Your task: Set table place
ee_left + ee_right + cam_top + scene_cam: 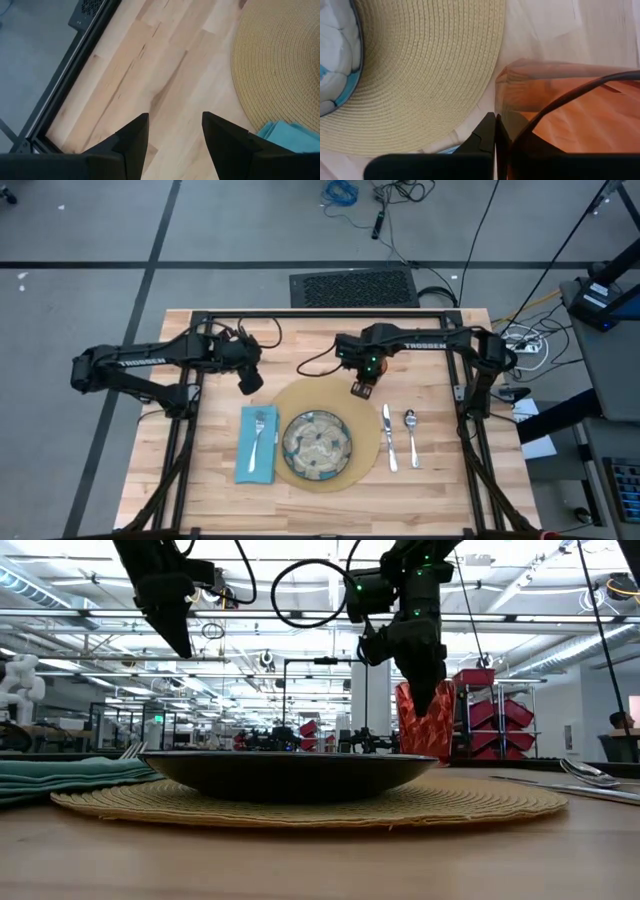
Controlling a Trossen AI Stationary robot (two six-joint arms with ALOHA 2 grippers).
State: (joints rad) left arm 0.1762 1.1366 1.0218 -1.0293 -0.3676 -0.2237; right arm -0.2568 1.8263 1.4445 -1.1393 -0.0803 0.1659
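Note:
The round tan mat lies on the table and carries the greenish patterned plate. To the mat's left lies the light-blue napkin with the fork on it. The knife and spoon lie to the mat's right. My right gripper is shut on the small orange cup at the mat's far right edge. My left gripper is open and empty above bare wood, just beyond the napkin's far end. My right gripper holds the cup by its wall at the rim, one finger outside and one inside, seen through the orange wall. The fingers point down from above. The cup stays upright; the plate hides its base in the low view, so I cannot tell whether it rests on the table.
The black metal frame runs along the table's far edge and down both sides. Bare wood lies beyond the mat between the two grippers and along the near edge. In the low view the plate and mat fill the foreground.

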